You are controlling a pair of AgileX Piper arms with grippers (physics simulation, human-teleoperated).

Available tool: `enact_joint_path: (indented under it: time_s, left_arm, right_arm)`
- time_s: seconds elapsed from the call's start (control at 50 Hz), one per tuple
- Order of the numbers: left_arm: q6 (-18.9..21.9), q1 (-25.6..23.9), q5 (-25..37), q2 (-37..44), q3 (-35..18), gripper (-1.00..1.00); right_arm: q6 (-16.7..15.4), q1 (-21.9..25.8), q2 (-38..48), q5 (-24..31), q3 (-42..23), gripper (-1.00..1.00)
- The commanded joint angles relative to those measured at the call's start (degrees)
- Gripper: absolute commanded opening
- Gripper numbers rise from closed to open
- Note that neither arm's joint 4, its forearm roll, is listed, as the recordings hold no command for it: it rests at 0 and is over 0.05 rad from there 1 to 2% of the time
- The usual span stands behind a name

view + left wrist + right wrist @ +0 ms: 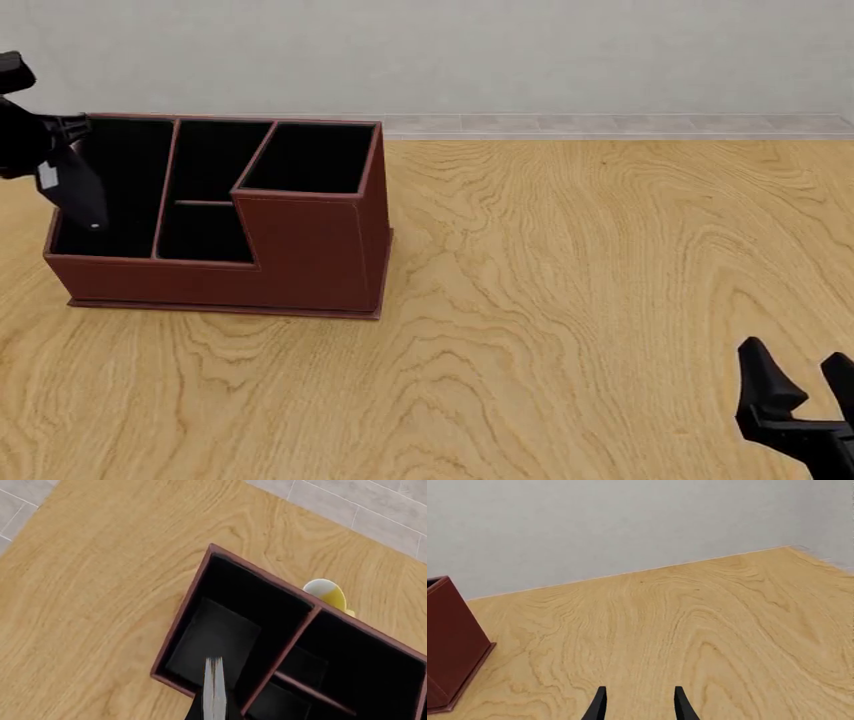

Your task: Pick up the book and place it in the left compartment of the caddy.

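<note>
The reddish-brown caddy (310,250) stands at the far left of the table. My left gripper (51,150) hovers over its left end, shut on the book (78,195), a thin black slab with a small white mark. The book hangs tilted, its lower end down inside the left compartment (127,165). The left wrist view looks straight down the book's pale edge (214,687) into that long black slot (230,610) of the caddy (181,625). My right gripper (801,385) stays open and holds nothing, low at the near right, far from the caddy.
A yellow and white object (328,593) peeks out past the caddy's far wall in the left wrist view. The caddy's tall corner (450,635) shows in the right wrist view beyond the open right gripper (639,702). A grey wall runs along the table's far edge.
</note>
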Motion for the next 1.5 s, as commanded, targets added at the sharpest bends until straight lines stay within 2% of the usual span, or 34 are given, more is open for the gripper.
enact_joint_path:
  time_s: [0.02,0.42,0.66,0.96,1.5]
  left_arm:
    - [1.05,-0.55,-1.54,2.08,-0.46,-1.0]
    - [1.26,-0.2,-2.3,6.27,-2.81,-1.0]
    - [-0.32,-1.29,-0.91,10.17,-7.73,-1.0]
    - [0.46,-0.86,-0.92,15.59,-11.9,-1.0]
    - [0.87,-1.25,-1.3,20.43,-14.44,-1.0]
  right_arm:
    - [0.15,-0.11,-0.55,0.4,0.01,1.0]
    - [0.74,-0.2,-1.43,0.99,0.01,1.0]
    - [1.32,-0.31,-2.42,1.7,0.01,1.0]
    - [2.56,-0.53,-2.67,1.82,0.0,1.0]
    - [3.14,-0.1,-3.69,2.5,0.0,1.0]
